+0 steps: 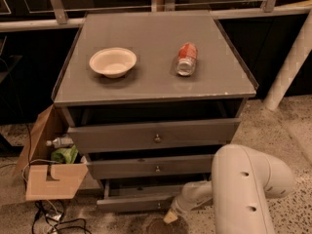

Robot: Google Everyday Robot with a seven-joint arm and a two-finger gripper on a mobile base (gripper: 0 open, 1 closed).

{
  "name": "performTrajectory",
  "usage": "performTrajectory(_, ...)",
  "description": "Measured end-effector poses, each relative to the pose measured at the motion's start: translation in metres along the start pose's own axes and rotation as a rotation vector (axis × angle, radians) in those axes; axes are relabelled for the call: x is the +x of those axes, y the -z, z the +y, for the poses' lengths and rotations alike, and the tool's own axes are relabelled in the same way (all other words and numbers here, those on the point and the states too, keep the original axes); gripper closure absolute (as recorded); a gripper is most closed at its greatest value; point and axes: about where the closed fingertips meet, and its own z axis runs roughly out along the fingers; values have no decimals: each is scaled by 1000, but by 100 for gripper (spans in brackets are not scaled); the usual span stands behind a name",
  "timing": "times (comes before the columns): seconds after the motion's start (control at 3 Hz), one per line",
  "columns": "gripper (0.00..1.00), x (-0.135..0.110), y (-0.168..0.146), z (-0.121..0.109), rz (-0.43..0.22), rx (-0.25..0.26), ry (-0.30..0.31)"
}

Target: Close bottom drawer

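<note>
Bottom drawer [131,204], the lowest of three in a grey cabinet [156,82], is pulled part-way out in the single camera view. Its low, narrow grey front carries a small round metal knob at the centre, and a strip of plain brownish-grey inner floor shows behind the front. Above it sits the middle grey drawer [141,167], also slightly out, and above that the tall-fronted top grey drawer [146,135], drawn forward so that a dark gap opens under the cabinet top.

The thick white robot arm [243,189] enters from the lower right and tapers to the left and downward. At its end the tan-tipped gripper [171,215] sits low, just right of and below the middle of the bottom drawer's front and close to the floor. Whether it is spread or closed is not discernible, and contact with the front cannot be confirmed.

On the flat cabinet top rest a shallow cream bowl [112,61], left of centre, and a red drinks can [186,59] lying on its side, right of centre, well apart from the bowl.

Left of the cabinet stands an open brown cardboard box [53,182] holding a clear plastic bottle [58,142] and something green [65,155]. Dark cables [48,221] trail over the speckled floor [273,126] in front of it. A white post [290,62] slants at the right edge.
</note>
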Motion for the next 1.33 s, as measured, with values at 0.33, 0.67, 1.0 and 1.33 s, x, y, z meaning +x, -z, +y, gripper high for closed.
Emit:
performTrajectory(0.33,0,0,0,0,0,0,0)
performTrajectory(0.67,0,0,0,0,0,0,0)
performTrajectory(1.0,15,0,0,0,0,0,0)
performTrajectory(1.33,38,0,0,0,0,0,0)
